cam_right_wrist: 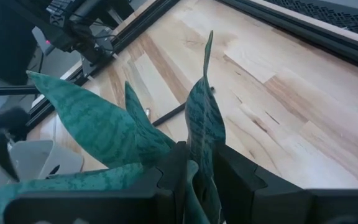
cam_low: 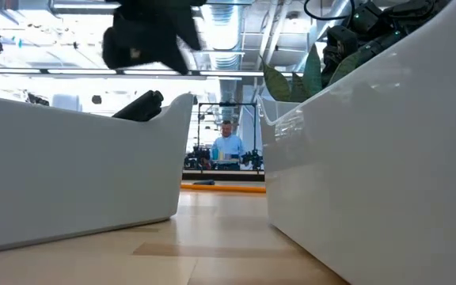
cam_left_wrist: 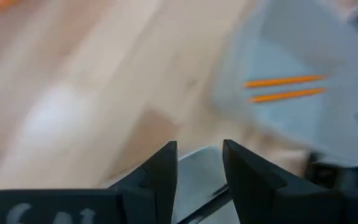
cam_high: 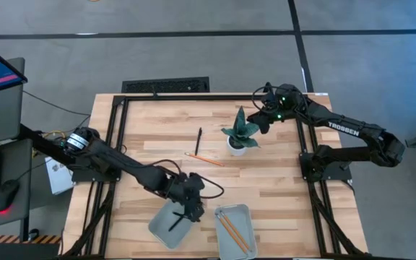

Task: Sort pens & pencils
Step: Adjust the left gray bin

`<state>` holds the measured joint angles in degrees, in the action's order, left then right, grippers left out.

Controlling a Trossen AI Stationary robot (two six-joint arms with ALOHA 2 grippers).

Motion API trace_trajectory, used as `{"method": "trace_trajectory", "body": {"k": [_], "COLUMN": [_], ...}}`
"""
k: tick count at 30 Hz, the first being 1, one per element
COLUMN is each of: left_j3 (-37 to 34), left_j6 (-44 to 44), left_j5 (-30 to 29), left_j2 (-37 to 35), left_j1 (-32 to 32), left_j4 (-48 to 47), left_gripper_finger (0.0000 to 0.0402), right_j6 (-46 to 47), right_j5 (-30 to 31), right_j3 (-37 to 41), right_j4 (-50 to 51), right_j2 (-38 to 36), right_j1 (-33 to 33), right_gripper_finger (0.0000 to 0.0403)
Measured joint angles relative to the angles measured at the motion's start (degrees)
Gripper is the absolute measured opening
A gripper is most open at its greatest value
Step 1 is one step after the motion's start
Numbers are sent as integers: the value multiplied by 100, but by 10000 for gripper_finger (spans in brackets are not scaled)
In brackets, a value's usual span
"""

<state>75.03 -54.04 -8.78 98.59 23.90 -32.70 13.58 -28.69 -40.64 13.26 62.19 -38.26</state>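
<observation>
**Pen in the left tray, two sticks loose on the table**

The left gripper (cam_high: 192,211) hangs over the left tray (cam_high: 157,225), which sits at the table's (cam_high: 150,137) front edge, left of centre. In the left wrist view its fingers (cam_left_wrist: 163,171) stand a narrow way apart. Grey tray floor shows between them, and nothing is clamped at their tips. One pen (cam_high: 177,223) lies slantwise in this tray, just beside the gripper.

Near the middle of the table a second pen (cam_high: 198,141) lies loose, pointing toward the rear edge. A pencil (cam_high: 205,159) lies just in front of it, slanting toward the right.

The right tray (cam_high: 240,217) sits at the front edge, just right of the left one. It holds two pencils (cam_high: 232,231) side by side.

A plant (cam_high: 241,130) in a white pot (cam_high: 237,146) stands right of centre, toward the rear edge. The right gripper (cam_high: 261,121) is at the plant's right side, with a leaf right at it. It is not closed on that leaf.
</observation>
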Motion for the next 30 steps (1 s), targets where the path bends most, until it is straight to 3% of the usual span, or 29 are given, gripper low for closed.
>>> {"method": "trace_trajectory", "body": {"k": [10, 15, 20, 30], "left_j3": [1186, 1155, 810, 145], "left_j6": [-549, -1315, -1928, -3065], "left_j5": [-341, 241, 848, 1863], "left_j2": [-3, -8, -6, -2], "left_j1": [0, 42, 220, 864], "left_j4": [-3563, -4779, -4987, -3909], "left_gripper_finger": [119, 119, 119, 119], "right_j6": [-1, -2, -2, -1], "right_j5": [1, 2, 2, 2], "right_j3": [0, 0, 0, 0], "right_j4": [-13, -17, -17, -20], "right_j2": [0, 0, 0, 0], "right_j1": [0, 0, 0, 0], "right_gripper_finger": [98, 98, 98, 98]}}
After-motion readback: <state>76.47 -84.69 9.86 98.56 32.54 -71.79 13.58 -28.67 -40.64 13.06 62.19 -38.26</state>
